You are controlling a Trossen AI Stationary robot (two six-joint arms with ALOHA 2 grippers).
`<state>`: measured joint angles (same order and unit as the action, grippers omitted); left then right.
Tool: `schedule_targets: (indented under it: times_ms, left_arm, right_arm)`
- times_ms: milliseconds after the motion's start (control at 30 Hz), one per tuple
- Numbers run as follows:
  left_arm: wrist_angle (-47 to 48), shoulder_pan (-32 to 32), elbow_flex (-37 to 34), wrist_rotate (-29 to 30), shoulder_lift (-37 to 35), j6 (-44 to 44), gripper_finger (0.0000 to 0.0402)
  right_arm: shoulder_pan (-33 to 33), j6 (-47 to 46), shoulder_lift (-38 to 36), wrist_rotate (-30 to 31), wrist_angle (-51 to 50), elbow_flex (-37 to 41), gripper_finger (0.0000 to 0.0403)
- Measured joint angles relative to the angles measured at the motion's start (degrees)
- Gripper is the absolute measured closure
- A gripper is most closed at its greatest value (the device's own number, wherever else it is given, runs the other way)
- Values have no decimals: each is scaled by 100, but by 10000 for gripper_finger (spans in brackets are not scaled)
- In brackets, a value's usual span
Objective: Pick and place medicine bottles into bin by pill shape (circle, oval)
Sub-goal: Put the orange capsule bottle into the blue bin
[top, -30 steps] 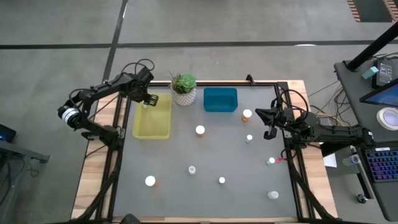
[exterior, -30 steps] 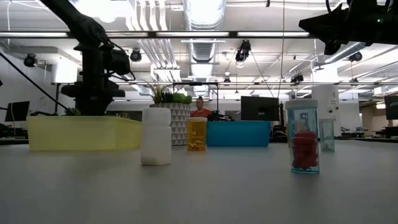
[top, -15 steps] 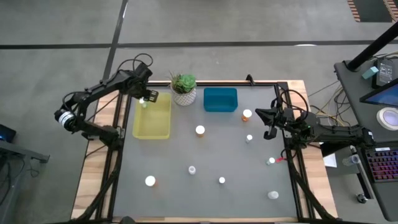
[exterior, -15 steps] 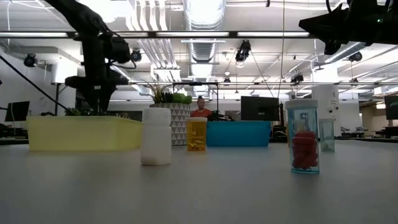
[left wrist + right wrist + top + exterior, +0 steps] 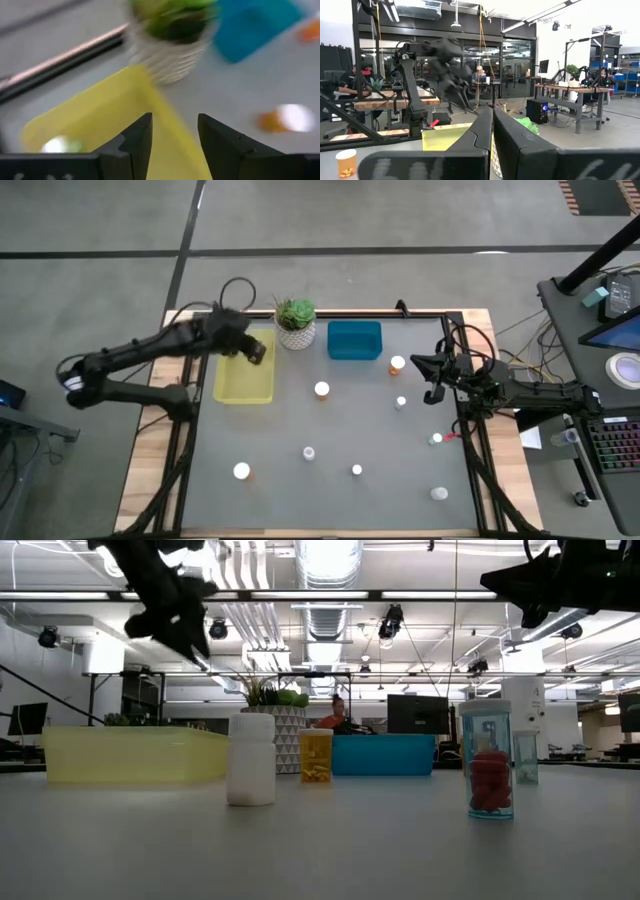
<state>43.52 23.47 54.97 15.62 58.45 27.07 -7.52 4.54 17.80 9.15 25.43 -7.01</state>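
Note:
Several small bottles stand on the grey table: an amber one [image 5: 322,389], another amber one [image 5: 398,364], and white-capped ones [image 5: 401,402], [image 5: 309,452], [image 5: 241,471]. My left gripper [image 5: 257,354] is open and empty above the yellow bin [image 5: 243,385], high in the low view [image 5: 185,635]. In the left wrist view its fingers [image 5: 175,132] frame the bin [image 5: 75,120], where a pale bottle [image 5: 59,145] lies. My right gripper [image 5: 418,364] is shut and empty, held high at the table's right edge.
A white-potted green plant [image 5: 296,322] stands between the yellow bin and the blue bin [image 5: 354,340] at the far edge. More bottles stand near the right and near edges [image 5: 437,439], [image 5: 357,470], [image 5: 439,493]. A person shows in the room behind [image 5: 335,715].
My left gripper has risen out of the yellow bin's far end, tipped over from pointing down, and gone toward the table's right and near side. The pale bottle seen at its fingers earlier is no longer with it. My right arm has kept still.

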Motion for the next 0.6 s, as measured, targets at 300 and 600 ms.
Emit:
schedule_targets:
  times_ms: [300,600]
  left_arm:
    - [-2658,-2020,-1149,126,-702,-744,259]
    - [-4481,-2563,-2088,-41,-1077,-2313,259]
  right_arm:
    - [1,-120,39,-2,-469,0,394]
    - [56,-845,404,-9,-44,0,394]
